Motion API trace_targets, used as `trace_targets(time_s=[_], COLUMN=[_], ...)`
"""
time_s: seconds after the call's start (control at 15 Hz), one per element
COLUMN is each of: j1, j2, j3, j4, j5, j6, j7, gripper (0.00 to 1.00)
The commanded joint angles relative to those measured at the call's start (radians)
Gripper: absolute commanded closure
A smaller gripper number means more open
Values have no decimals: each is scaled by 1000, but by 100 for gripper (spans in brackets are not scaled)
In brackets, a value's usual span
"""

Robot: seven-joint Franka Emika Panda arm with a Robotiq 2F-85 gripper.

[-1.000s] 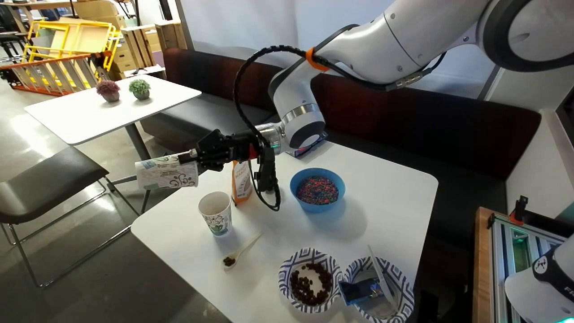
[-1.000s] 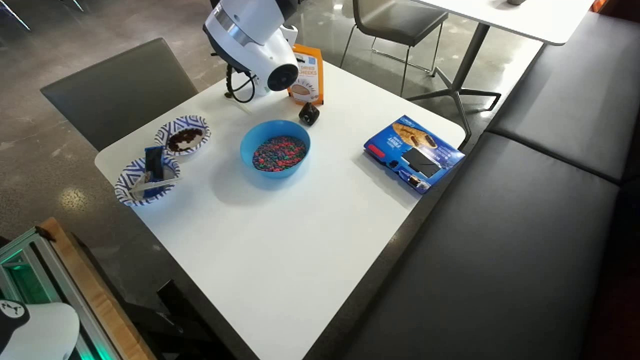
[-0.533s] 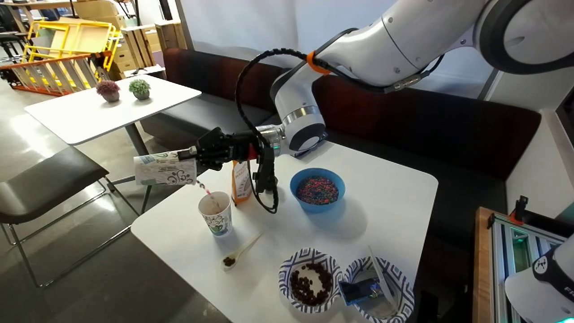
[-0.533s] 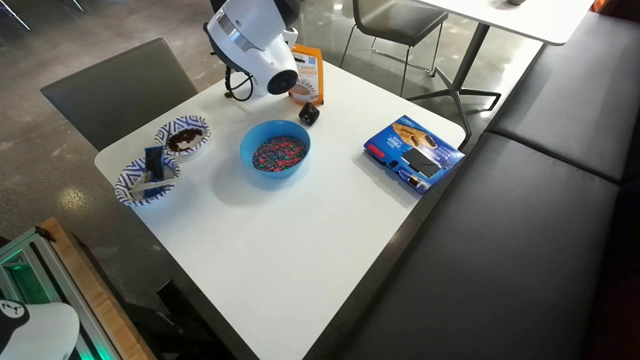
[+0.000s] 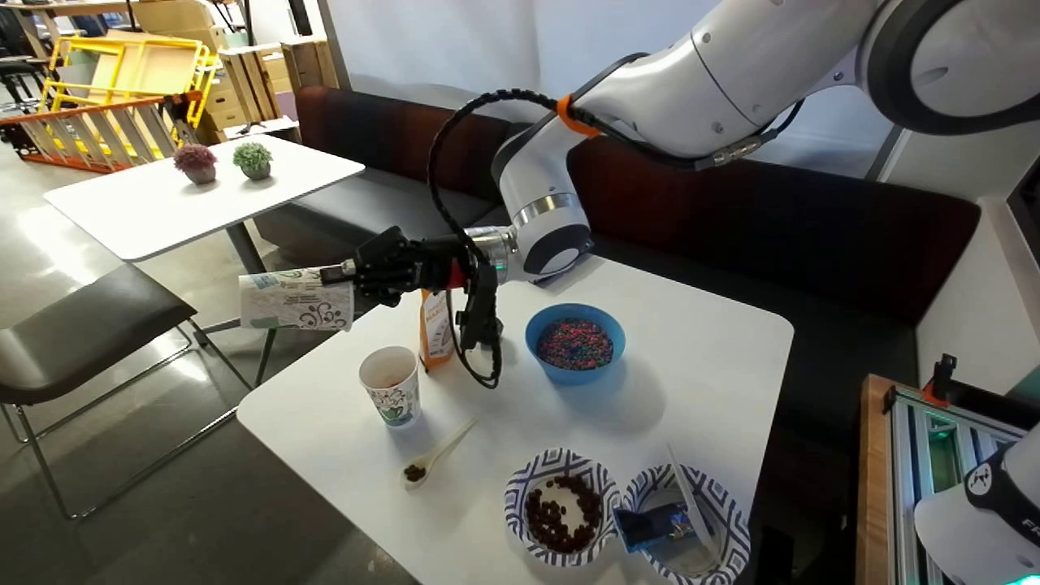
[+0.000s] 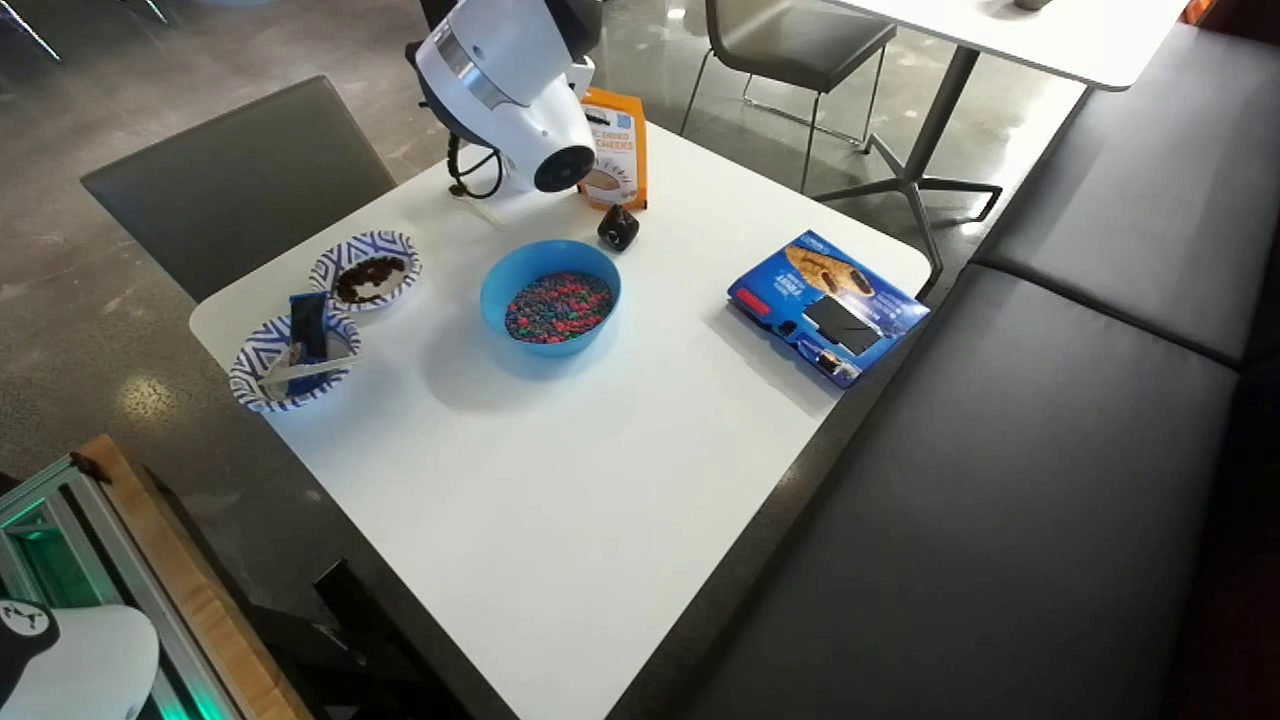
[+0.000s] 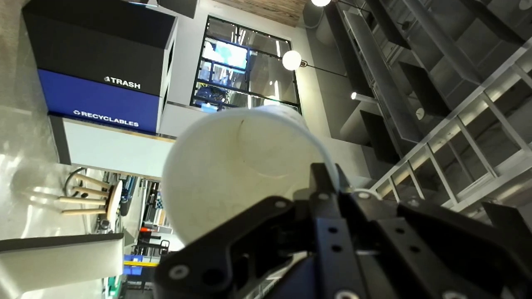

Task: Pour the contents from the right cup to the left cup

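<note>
My gripper [image 5: 336, 275] is shut on the wall of the right cup [image 5: 296, 302], a white paper cup with greenish and dark print. It lies about level in the air, mouth toward the gripper. In the wrist view my fingertips [image 7: 332, 180] pinch the rim, one inside and one outside. The visible inner wall of the right cup [image 7: 245, 162] shows a brownish streak and no loose pieces. The left cup [image 5: 396, 404], white with greenish print, stands upright on the table, below and right of the held cup. Some reddish pieces show inside. Both cups are hidden in an exterior view.
An orange-and-white package [image 5: 437, 333] stands right behind the left cup. A spoon [image 5: 445, 449] lies in front. A blue bowl [image 5: 577, 377] of coloured pieces and two patterned bowls [image 5: 561, 558] [image 5: 735, 528] are farther right. A blue box [image 6: 830, 305] and black object [image 6: 618, 229] are on the table.
Half a second ago a thin stream of coloured pieces fell from the held cup into the left cup; now none falls. The held cup has shifted slightly up. Reddish pieces now show in the left cup.
</note>
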Motion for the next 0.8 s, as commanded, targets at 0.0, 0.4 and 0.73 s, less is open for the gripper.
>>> trace_targets(time_s=[0.0,0.4,0.73], j1=[12,35,119], j2=[9,-35,-209], j3=[-18,-40,-70], j4=[-8,-30,-98], j5=[47,21,-90], j6=[-44,-34,140], j7=[0,23,81], gripper=[99,99,99])
